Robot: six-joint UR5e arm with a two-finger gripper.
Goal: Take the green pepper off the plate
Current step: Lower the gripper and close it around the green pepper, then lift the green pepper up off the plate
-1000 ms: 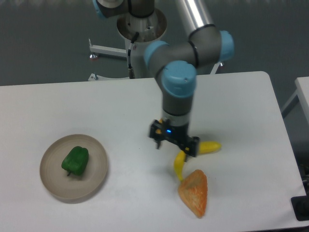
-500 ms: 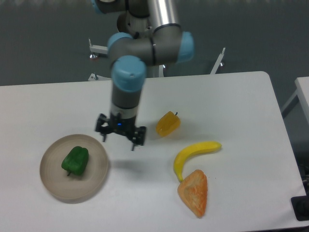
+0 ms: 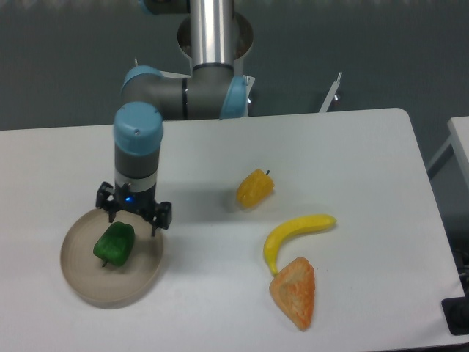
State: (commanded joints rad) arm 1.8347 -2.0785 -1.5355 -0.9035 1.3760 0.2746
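The green pepper [image 3: 115, 244] lies on the round beige-grey plate [image 3: 84, 277] at the table's front left. My gripper [image 3: 133, 219] hangs over the plate's far right part, just above and behind the pepper. Its two fingers are spread apart, one at the left [image 3: 111, 213] and one at the right [image 3: 155, 224], and nothing is between them. It does not touch the pepper.
A yellow pepper [image 3: 255, 188] sits mid-table. A banana [image 3: 296, 234] and an orange wedge-shaped piece [image 3: 294, 291] lie to the right front. The table's right edge is near a second white surface [image 3: 460, 147].
My arm has swung left across the table, from over the banana and yellow pepper to above the plate. The yellow pepper it hid has come into view. The objects have not moved.
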